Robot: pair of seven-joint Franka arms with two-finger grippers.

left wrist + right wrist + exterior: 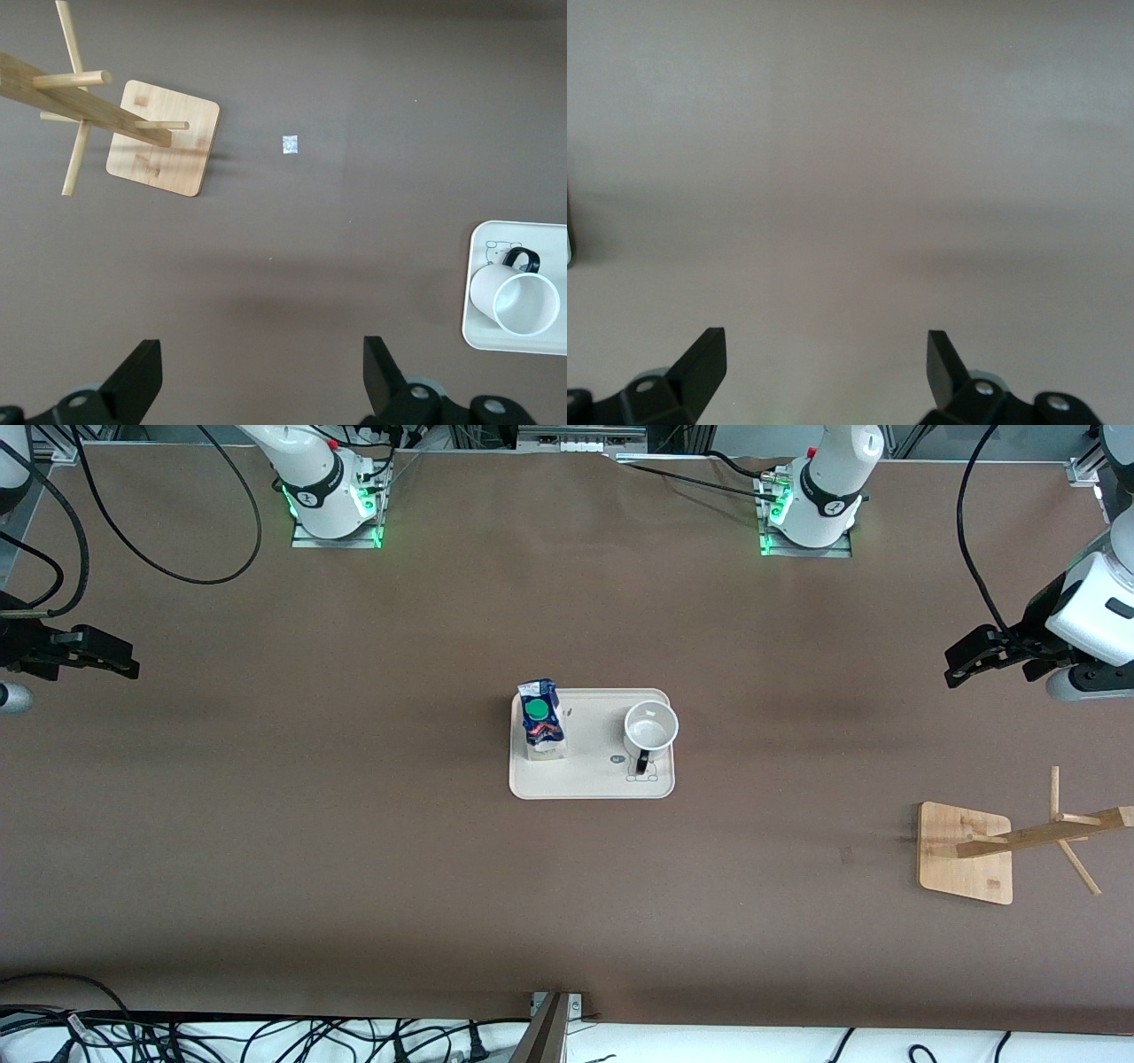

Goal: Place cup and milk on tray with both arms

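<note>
The cream tray (591,779) lies at the middle of the table. The milk carton (541,720) stands upright on the tray's end toward the right arm. The white cup (650,729) stands upright on the tray's end toward the left arm, its black handle toward the front camera. The cup (516,299) and part of the tray (478,329) also show in the left wrist view. My left gripper (959,660) hangs open and empty over bare table at the left arm's end; its own view shows it too (262,372). My right gripper (124,662) hangs open and empty over bare table at the right arm's end; its own view shows it too (826,363).
A wooden peg rack (966,852) with a square base stands toward the left arm's end, nearer the front camera than the tray; it also shows in the left wrist view (162,137). A small pale scrap (290,144) lies on the table near it. Cables run along the table's edges.
</note>
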